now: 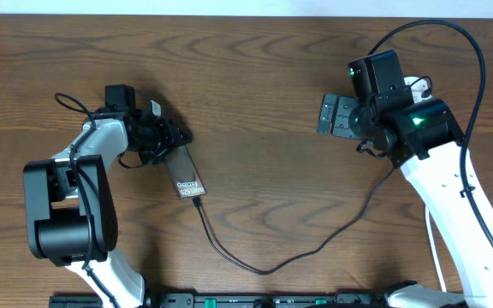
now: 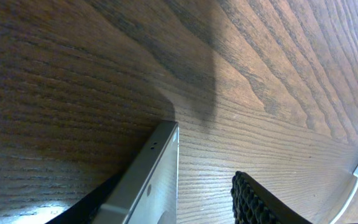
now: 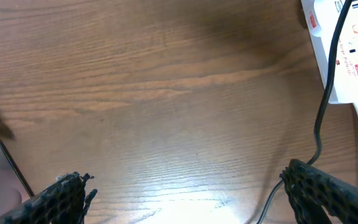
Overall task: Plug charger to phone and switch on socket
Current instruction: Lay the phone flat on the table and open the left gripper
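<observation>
While the left claw (image 1: 171, 141) straddles the top end of the phone (image 1: 187, 175), jaws parted with bare wood between one finger (image 2: 260, 202) and the phone's edge, the charger (image 1: 264, 269) loops from the phone's lower end across the surface (image 1: 255, 68) to the socket (image 3: 347, 50), partly under the right arm. The right claw (image 3: 185, 190) hangs wide open over bare wood, well apart from the phone.

- To the right of the phone (image 1: 187, 175), the bare table (image 1: 264, 103) is open as far as the right gripper (image 1: 334, 115).
- The left gripper (image 1: 171, 141) sits over the phone's far end and blocks that side.
- The charger (image 1: 264, 270) leaves the phone's near end and curves rightward across the table.
- Well right of the phone lies the socket (image 3: 347, 50), with a black cable crossing it.
</observation>
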Robot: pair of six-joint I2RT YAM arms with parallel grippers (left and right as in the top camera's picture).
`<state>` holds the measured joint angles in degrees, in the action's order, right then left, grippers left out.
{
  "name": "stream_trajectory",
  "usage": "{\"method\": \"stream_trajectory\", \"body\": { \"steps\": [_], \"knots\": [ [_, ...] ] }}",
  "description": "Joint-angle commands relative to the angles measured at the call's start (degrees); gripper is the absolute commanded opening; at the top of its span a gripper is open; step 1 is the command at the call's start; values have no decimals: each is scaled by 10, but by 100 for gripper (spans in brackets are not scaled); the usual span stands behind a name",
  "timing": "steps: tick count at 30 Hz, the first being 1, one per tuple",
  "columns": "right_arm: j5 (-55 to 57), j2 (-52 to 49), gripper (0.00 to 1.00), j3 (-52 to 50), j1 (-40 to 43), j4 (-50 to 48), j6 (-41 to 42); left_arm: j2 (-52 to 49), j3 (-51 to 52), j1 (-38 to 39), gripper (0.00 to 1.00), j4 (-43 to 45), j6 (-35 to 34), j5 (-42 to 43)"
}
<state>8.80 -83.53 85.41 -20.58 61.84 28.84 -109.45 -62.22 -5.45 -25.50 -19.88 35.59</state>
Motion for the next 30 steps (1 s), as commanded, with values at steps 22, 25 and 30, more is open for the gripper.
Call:
{"method": "stream_trajectory", "body": {
  "steps": [22,25,30],
  "knots": [
    [2,-2,99,-5,-1,-1,9,-35,28,-2,55,-57,-3,-120],
    [3,-2,99,-5,-1,-1,9,-35,28,-2,55,-60,-3,-124],
    [3,-2,99,-5,-1,-1,9,-35,28,-2,55,-60,-3,-123]
  ]
}}
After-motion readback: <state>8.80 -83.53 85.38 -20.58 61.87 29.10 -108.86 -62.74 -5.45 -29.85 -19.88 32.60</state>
